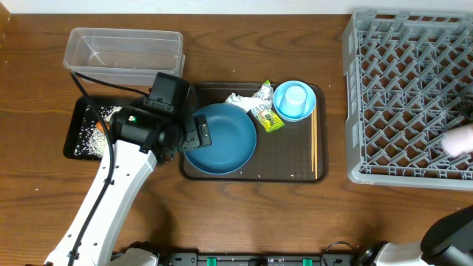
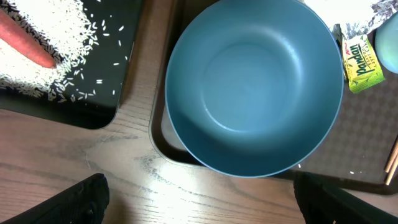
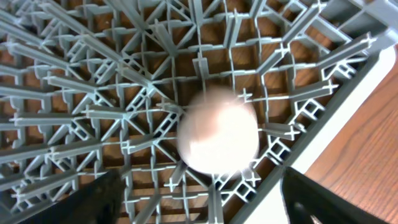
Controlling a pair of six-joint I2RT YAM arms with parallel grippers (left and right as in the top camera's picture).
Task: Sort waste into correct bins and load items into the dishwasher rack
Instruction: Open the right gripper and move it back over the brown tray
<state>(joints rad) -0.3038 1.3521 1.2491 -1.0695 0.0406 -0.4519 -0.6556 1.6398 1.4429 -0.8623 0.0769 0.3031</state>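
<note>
My left gripper (image 1: pixel 194 134) (image 2: pixel 205 211) is open above the bare wood at the near left rim of the dark blue plate (image 1: pixel 219 138) (image 2: pixel 255 87), holding nothing. The plate lies on the brown tray with the light blue bowl (image 1: pixel 295 100), tissue (image 1: pixel 240 100), wrapper (image 1: pixel 267 114) (image 2: pixel 360 59) and chopsticks (image 1: pixel 313 140). Rice (image 2: pixel 43 43) and the carrot (image 2: pixel 25 37) lie in the black tray (image 1: pixel 77 140). The clear tub (image 1: pixel 122 48) stands behind it. My right gripper (image 3: pixel 208 199) is open over the rack (image 1: pixel 406 96) (image 3: pixel 93 93), with the blurred white cup (image 1: pixel 460 140) (image 3: pixel 217 138) loose below it.
The brown serving tray (image 1: pixel 251 174) sits mid-table between the black tray and the rack. The cup is among the rack's prongs. Bare wood runs along the table's front edge.
</note>
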